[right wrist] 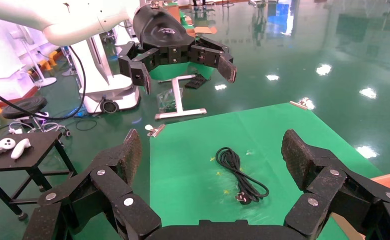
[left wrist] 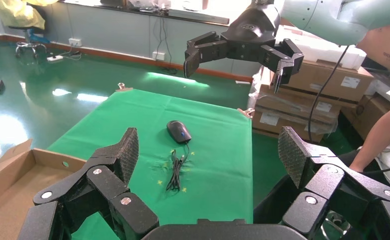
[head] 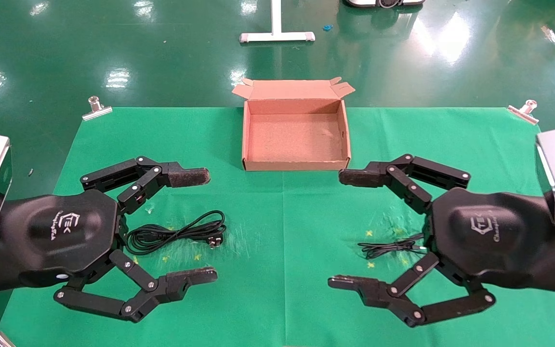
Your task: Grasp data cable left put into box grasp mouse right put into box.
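The brown cardboard box (head: pixel 295 139) stands open and empty at the table's far middle. On the left of the green cloth lies the data cable (head: pixel 176 233), a thick black coil whose plug (right wrist: pixel 243 198) shows metal prongs. My left gripper (head: pixel 211 225) hovers open above it. The black mouse (left wrist: pixel 178 131) sits on the right side, hidden in the head view under my right gripper (head: pixel 336 228), which is open and empty; only its thin cord (head: pixel 388 246) shows there.
Metal clips (head: pixel 97 108) (head: pixel 523 112) pin the cloth at the far corners. A white stand base (head: pixel 276 36) rests on the floor behind the box. Stacked cartons (left wrist: pixel 313 95) and a person's arm (left wrist: pixel 383 130) lie beyond the table's near edge.
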Action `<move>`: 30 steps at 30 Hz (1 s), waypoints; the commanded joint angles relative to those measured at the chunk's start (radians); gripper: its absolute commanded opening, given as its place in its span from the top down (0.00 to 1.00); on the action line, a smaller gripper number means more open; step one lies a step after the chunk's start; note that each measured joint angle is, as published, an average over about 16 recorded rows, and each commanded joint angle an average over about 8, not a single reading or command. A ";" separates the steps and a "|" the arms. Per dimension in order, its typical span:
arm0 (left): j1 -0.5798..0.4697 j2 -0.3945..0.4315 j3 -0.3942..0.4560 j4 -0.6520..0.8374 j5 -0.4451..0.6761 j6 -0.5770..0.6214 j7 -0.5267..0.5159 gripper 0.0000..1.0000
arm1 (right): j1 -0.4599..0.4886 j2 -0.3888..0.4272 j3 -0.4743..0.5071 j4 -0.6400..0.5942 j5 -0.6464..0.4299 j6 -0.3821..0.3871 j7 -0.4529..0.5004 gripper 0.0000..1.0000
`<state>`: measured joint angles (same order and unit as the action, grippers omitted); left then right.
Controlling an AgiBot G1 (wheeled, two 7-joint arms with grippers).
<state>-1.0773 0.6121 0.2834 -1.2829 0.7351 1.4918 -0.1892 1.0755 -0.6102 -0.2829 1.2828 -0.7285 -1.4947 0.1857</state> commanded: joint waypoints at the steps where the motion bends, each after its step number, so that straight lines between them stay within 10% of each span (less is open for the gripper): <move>1: 0.000 0.000 0.000 0.000 0.000 0.000 0.000 0.00 | 0.000 0.000 0.000 0.000 0.000 0.000 0.000 0.00; 30: 0.000 0.000 0.000 0.000 0.000 0.000 0.000 0.00 | 0.000 0.000 0.000 0.000 0.000 0.000 0.000 0.00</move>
<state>-1.0773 0.6121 0.2834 -1.2829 0.7351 1.4918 -0.1892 1.0755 -0.6102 -0.2829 1.2828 -0.7285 -1.4947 0.1857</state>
